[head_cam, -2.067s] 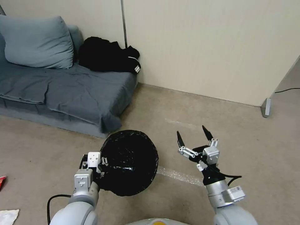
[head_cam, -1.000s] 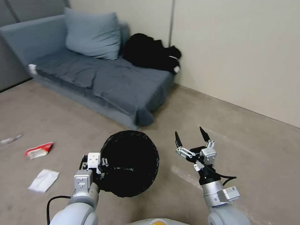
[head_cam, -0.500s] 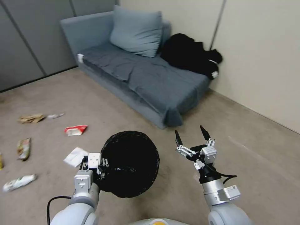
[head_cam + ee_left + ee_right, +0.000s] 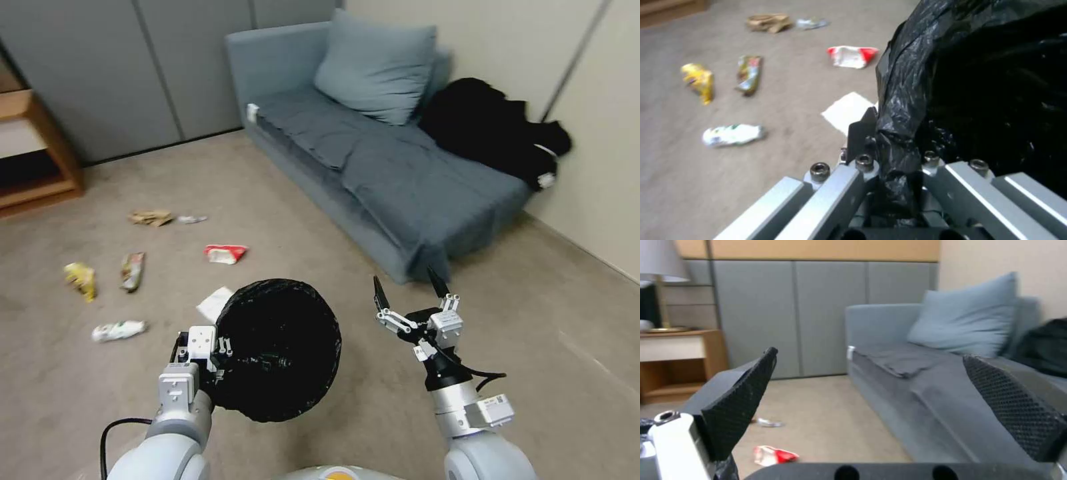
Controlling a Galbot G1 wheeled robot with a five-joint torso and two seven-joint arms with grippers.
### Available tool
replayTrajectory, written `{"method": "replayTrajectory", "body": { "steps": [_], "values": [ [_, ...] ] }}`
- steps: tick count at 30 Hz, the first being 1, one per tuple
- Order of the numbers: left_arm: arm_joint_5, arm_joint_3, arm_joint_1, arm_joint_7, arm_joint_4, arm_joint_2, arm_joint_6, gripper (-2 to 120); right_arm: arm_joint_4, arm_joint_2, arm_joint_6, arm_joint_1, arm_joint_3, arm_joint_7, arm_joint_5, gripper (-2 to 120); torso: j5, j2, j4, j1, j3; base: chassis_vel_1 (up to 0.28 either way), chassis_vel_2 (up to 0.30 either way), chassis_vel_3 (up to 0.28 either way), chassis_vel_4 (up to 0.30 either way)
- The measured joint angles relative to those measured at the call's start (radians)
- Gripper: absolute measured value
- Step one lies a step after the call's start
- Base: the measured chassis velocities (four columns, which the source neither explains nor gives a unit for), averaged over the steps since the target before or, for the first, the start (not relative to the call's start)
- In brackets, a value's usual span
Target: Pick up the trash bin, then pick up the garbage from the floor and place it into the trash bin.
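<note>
1. The trash bin is off the floor, carried in front of the robot's left side. Its black bag covers the rim and inside. No litter can be seen inside the dark bag.

2. The left gripper holds the bin at the rim. In the left wrist view the fingers are clamped on the bag-covered rim, one outside and one inside.

3. The right gripper hangs beside the bin, level with it and apart from it. Its fingers are spread wide and hold nothing.

4. Status, judged from the above: the first step, picking up the bin, is done. Collecting the garbage has not started.

5. All the garbage lies on the floor, left of and beyond the bin:
   - white tissue, just beside the bin's far-left edge;
   - red-white wrapper, farther out, toward the sofa;
   - small white bottle, well to the left;
   - foil wrapper and yellow wrapper, side by side, beyond the bottle;
   - crumpled brown paper and a small silvery scrap, farthest off, toward the grey wall panels.

6. Remaining: seven visible pieces to pick up and drop in the bin. The black clothes on the sofa's near end are not part of the job.
</note>
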Motion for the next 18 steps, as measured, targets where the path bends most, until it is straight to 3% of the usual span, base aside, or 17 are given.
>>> {"method": "replayTrajectory", "body": {
  "steps": [18],
  "values": [
    [0.005,0.007,-0.002,0.003,0.006,-0.005,0.000,1,-0.007,0.003,-0.015,0.012,0.000,-0.010,-0.003,100,0.0001,0.000,-0.0001,0.000,0.000,0.115,0.122,0.131,0.126]
  ]
}}
